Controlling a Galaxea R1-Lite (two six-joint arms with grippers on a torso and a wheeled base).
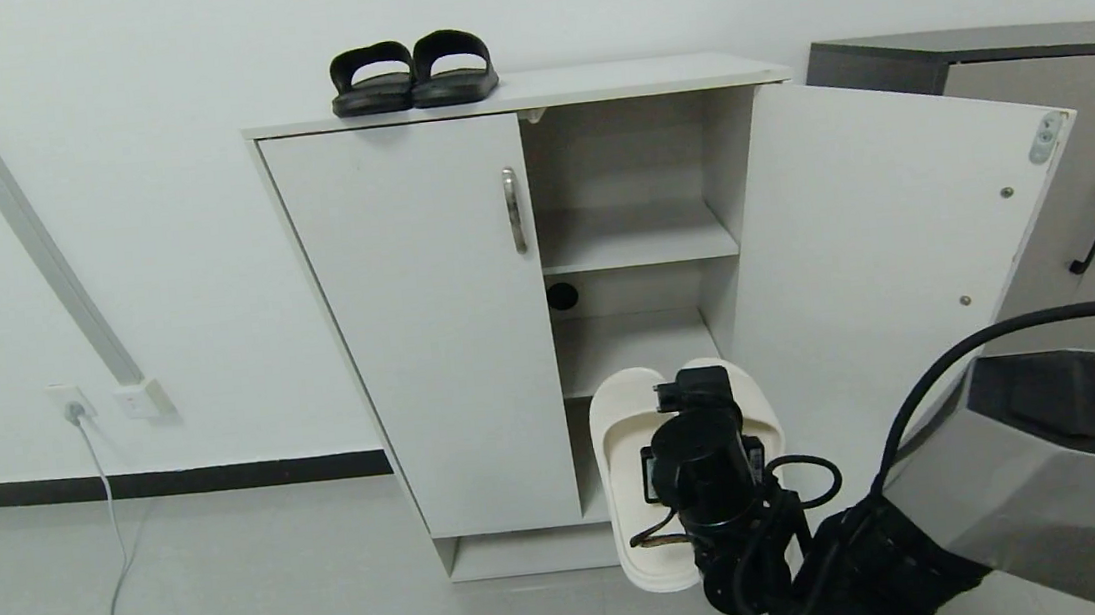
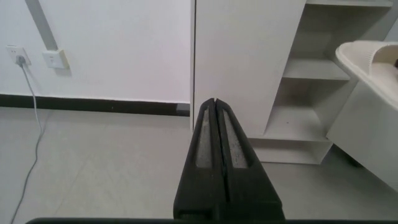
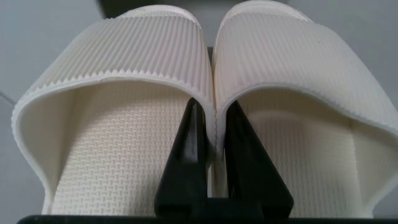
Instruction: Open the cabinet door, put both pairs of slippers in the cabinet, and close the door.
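- The pair of white slippers (image 1: 626,461) is held side by side in front of the open right half of the cabinet (image 1: 646,75), level with its lower shelves and clear of the floor (image 1: 234,599).
- In the right wrist view, the right gripper (image 3: 210,115) is clamped on the white slippers. One of the fingers (image 3: 186,162) is seen inside each slipper, and the two adjoining strap edges are pinched between them.
- Whether the white slippers touch the cabinet cannot be told.
- The right door (image 1: 884,255) is swung wide open toward the robot's right. Bare white shelves (image 1: 637,244) are exposed behind it.
- The left door (image 1: 429,329) is closed. A metal handle (image 1: 514,210) is fitted upright along its inner edge.
- The pair of black slippers (image 1: 412,72) is set on top of the cabinet, above the left door, with the two slippers touching.
- The left gripper (image 2: 215,102) is held above the floor, in front of the left part of the cabinet. Its fingers are pressed fully together and nothing is held between them.
- A grey cabinet (image 1: 1066,157) with two dark handles is noted just beyond the open right door.
- A wall socket (image 1: 69,402) with a plugged-in cable is noted on the wall, well to the left.
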